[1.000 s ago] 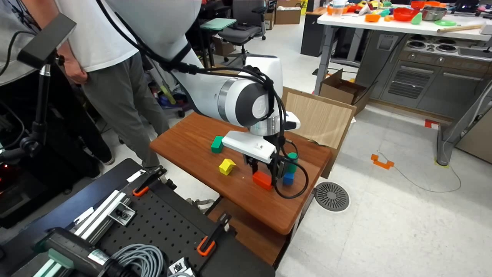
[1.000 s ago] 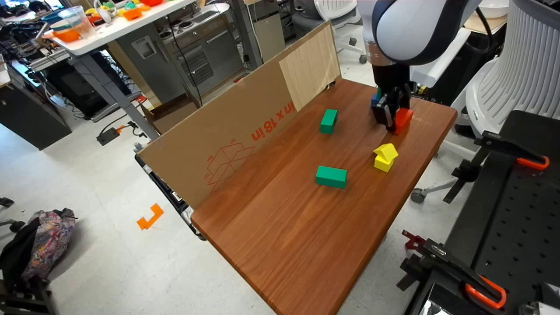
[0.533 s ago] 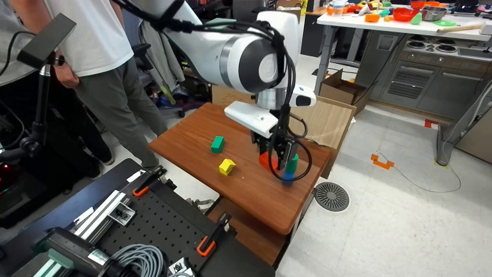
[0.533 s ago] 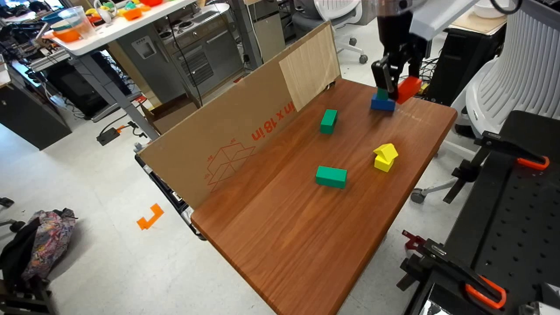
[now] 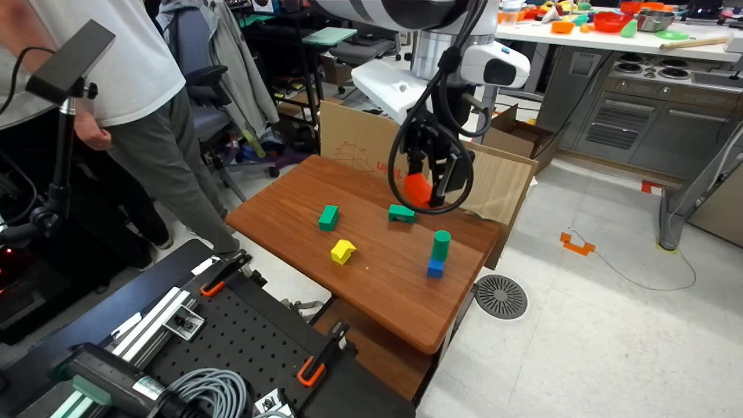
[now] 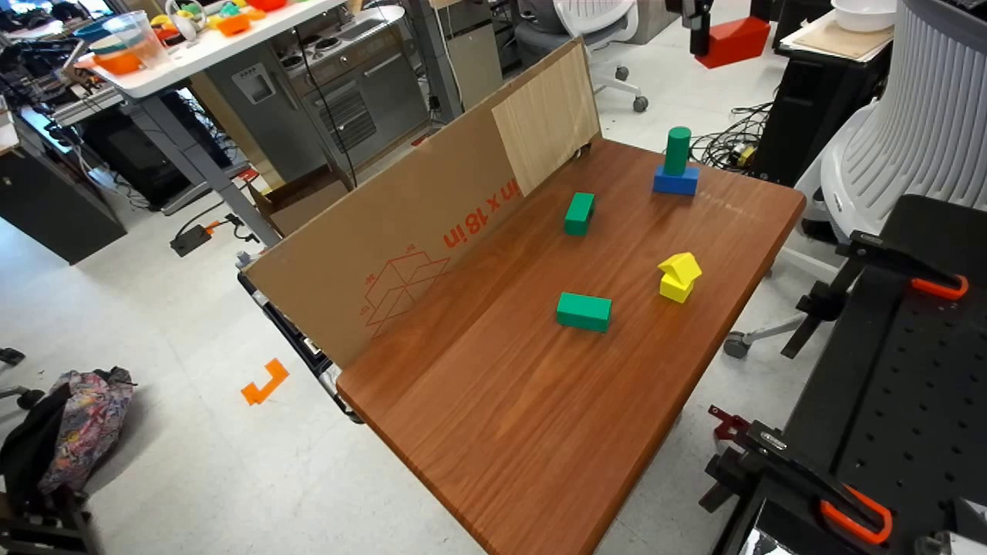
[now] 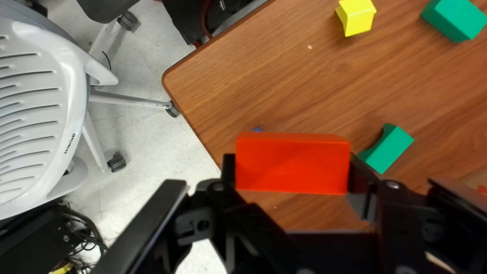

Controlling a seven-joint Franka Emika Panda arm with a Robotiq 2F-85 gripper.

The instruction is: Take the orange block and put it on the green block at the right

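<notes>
- My pincer [image 7: 293, 165] is grasping the orange block [image 6: 732, 43]; in the wrist view one side of it presses on each short end, with no gap showing.
- The orange block hangs in the air, well apart from the tabletop [image 5: 377, 290].
- Its long axis runs from one side of my grip to the other, straight across the wrist view, left to right, around the middle of the frame.
- I take the green block [image 6: 678, 151] at the right to be the round-looking upright one, standing on the blue block [image 6: 675, 181], right of centre in both exterior views.
- What my move turns on: that green block lies lower than what I carry, and off to one side. In an exterior view the orange block [image 5: 415, 190] is up and to the left of it; in an exterior view the orange block [image 6: 732, 43] is up and to the right.
- In the wrist view I see only a scrap of blue [image 7: 257, 129] just above the orange block's upper edge, towards its left end. I judge it part of the blue block; the green block is probably hidden behind my load.
- So I reckon on a sideways shift first, then lowering.
- The long axis looks longer than the green top is wide, so both ends should overhang; I'd want its middle over that top, or the stack may tip.
</notes>
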